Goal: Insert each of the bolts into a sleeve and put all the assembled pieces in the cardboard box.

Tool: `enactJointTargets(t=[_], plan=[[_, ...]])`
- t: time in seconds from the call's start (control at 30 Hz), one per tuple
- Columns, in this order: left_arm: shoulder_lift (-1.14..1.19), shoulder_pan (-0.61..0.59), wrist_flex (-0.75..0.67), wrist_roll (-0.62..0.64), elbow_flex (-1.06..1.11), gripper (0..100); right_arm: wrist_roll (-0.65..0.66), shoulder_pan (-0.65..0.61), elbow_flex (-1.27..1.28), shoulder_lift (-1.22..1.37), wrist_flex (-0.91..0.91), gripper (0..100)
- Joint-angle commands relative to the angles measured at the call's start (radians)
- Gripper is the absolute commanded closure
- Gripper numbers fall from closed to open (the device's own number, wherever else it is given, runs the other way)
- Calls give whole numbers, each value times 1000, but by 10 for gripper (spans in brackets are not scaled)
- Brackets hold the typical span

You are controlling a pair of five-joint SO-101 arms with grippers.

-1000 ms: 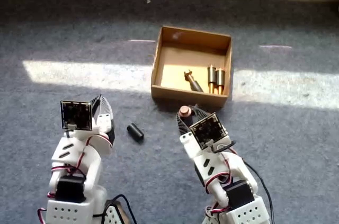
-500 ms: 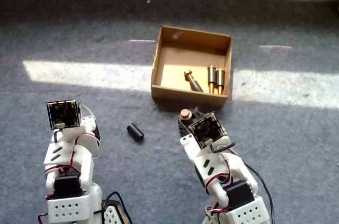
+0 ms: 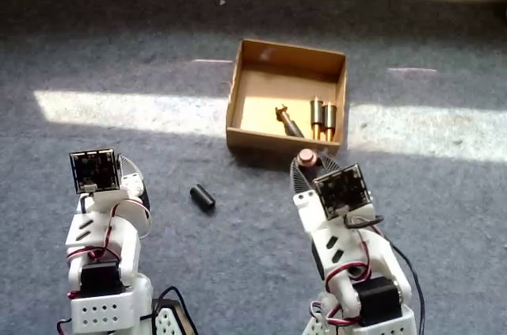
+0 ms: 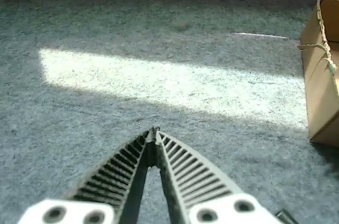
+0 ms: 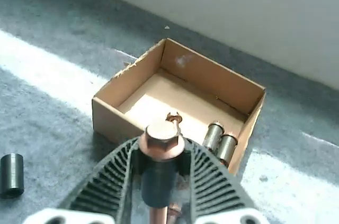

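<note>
My right gripper is shut on an assembled piece: a copper bolt with a hex head, run through a dark sleeve. In the high view that gripper holds the piece just in front of the near wall of the cardboard box. Inside the box lie three assembled pieces, one slanted and two side by side. A loose black sleeve lies on the carpet between the arms, also in the right wrist view. My left gripper is shut and holds nothing, above bare carpet.
Grey carpet covers the floor, with a bright sunlit band running across it and past the box. A pale wall rises behind the box. Open carpet lies left of the box and around the left arm.
The right arm has swung right and closer to the box's near wall with the piece in its grip. The left arm drew back from the black sleeve a second ago, then held still.
</note>
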Motion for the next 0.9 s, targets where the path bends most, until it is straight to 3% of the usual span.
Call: enactJointTargets(t=[0.0,0.3,0.87], plan=[[-8,-13,2,-14,22,987,8,12,-99,5,-31,993],[-8,-10,3,-14,22,987,3,12,-231,394,-226,993],[-8,-10,3,-14,22,987,3,25,-447,1259,-851,993]])
